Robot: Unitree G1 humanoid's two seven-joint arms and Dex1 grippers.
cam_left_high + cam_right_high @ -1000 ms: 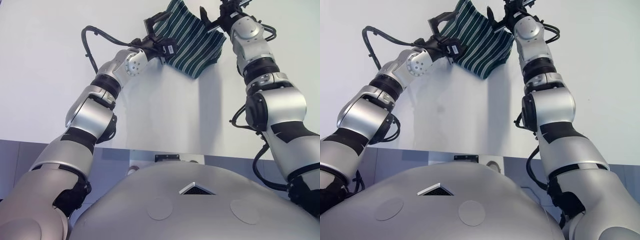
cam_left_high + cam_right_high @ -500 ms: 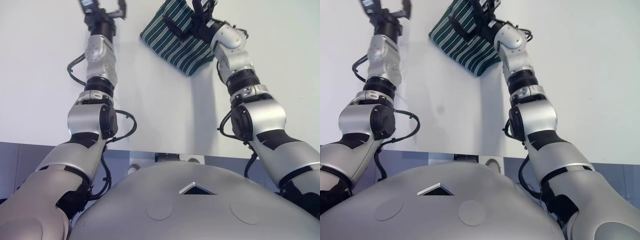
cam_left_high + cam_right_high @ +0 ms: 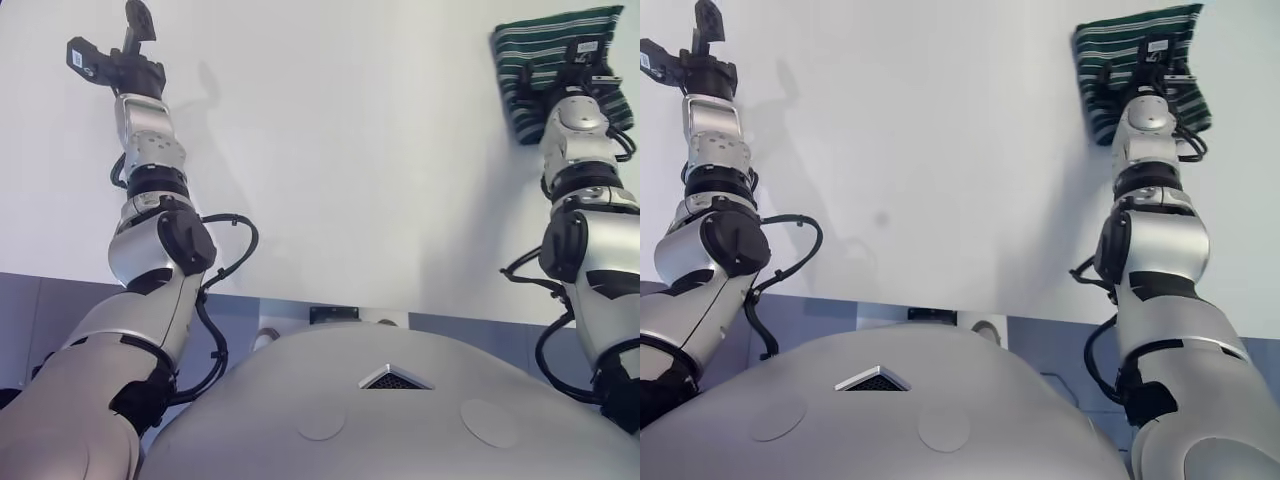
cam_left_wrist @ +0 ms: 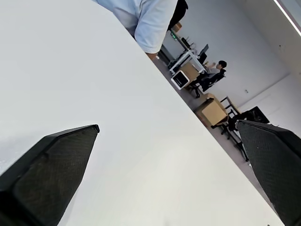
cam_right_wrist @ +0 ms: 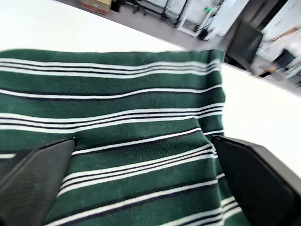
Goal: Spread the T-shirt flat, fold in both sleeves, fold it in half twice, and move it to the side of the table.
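Swinging out from the middle of the table [image 3: 330, 150], the left arm now stands at the far left edge, and the left gripper [image 3: 108, 38] that was at the cloth a second ago is well apart from it. Its fingers [image 4: 51, 165] are spread wide over bare tabletop with nothing between them.

Across the middle, the spot where the folded bundle lay half a second ago is bare white surface.

At the far right, the T-shirt [image 3: 540, 45] lies as a compact green-striped rectangle close to the table's right side, carried there from the centre. The right gripper [image 3: 580, 62] sits on top of it, its fingers [image 5: 37, 174] set wide apart with the striped cloth lying flat beneath and between them rather than pinched.

Judging from this, the folds are done and the move to the side is nearly or fully complete; what looks left is for the right arm to lift off without dragging a layer open.
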